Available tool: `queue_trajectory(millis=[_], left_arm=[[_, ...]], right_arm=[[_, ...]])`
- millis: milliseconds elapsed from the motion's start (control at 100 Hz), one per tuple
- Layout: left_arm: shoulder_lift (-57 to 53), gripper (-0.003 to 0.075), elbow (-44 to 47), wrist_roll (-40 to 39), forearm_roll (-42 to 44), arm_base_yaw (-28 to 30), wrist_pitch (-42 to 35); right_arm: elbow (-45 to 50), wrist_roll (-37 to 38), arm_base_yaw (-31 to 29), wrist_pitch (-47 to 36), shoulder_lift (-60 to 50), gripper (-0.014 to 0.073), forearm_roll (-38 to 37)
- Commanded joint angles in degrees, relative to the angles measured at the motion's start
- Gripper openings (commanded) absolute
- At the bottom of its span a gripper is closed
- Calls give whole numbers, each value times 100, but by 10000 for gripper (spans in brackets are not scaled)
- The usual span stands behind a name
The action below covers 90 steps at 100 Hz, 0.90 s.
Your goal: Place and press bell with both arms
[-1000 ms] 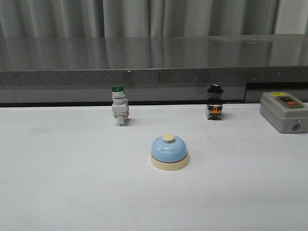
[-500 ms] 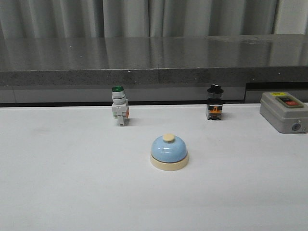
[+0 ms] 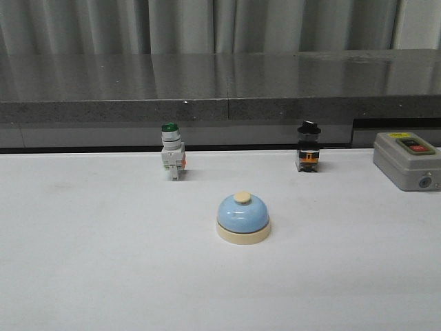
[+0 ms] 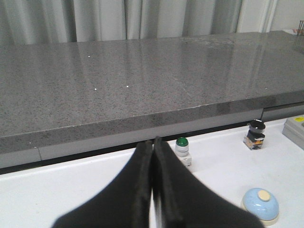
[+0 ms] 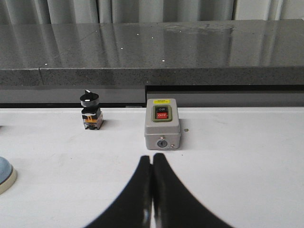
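The bell (image 3: 243,217) sits mid-tabletop (image 3: 103,262), clear of the far-edge switches, open to both arms. Left tool (image 4: 152,190) and right tool (image 5: 152,190) hang empty, fingers pressed together.

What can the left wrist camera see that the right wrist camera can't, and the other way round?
Only the left wrist view shows the green-capped push-button switch, the whole bell with its cream button, and the left gripper, fingers pressed together.

Only the right wrist view shows the grey box face on, with its red and dark buttons, and the right gripper, also closed.

Both show the black-knobbed switch, the white table, the grey counter and the curtains. The right wrist view catches only the bell's edge.
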Motion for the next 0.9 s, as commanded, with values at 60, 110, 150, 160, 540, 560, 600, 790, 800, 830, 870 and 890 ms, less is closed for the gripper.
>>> queue_trajectory(millis=[60, 110, 150, 160, 540, 560, 600, 790, 800, 830, 870, 890], left_arm=[[-184, -20, 37, -776, 774, 68, -752], [-299, -20, 168, -1142, 1070, 155, -865], [-411, -20, 285, -1265, 1209, 249, -909], [-429, -20, 305, -1265, 1210, 285, -920], [-1816, -20, 1923, -1265, 1615, 993, -977], [-1909, -20, 2022, -1265, 1626, 1007, -986], [-2097, -20, 2183, -1265, 1627, 1031, -986], [-2862, -20, 2842, -1265, 1627, 1039, -1036], [-2885, -20, 2875, -1265, 1627, 1039, -1038], [-2992, -20, 2933, -1265, 1627, 1039, -1066], [-3089, -20, 3013, -1265, 1627, 1039, -1081], [-3105, -20, 3049, -1265, 1627, 1039, -1129]], right_arm=[[-82, -22, -31, -480, -96, -60, -50], [-82, -22, -31, -480, -96, -60, -50], [-82, -22, -31, -480, -96, -60, -50], [-82, -22, -31, -480, -96, -60, -50], [-82, -22, -31, -480, -96, -60, -50], [-82, -22, -31, -480, -96, -60, -50], [-82, -22, -31, -480, -96, -60, -50], [-82, -22, -31, -480, -96, -60, -50], [-82, -22, -31, -480, -96, -60, -50], [-82, -22, -31, -480, -96, -60, -50], [-82, -22, -31, -480, -96, -60, -50], [-82, -22, -31, -480, -96, -60, -50]])
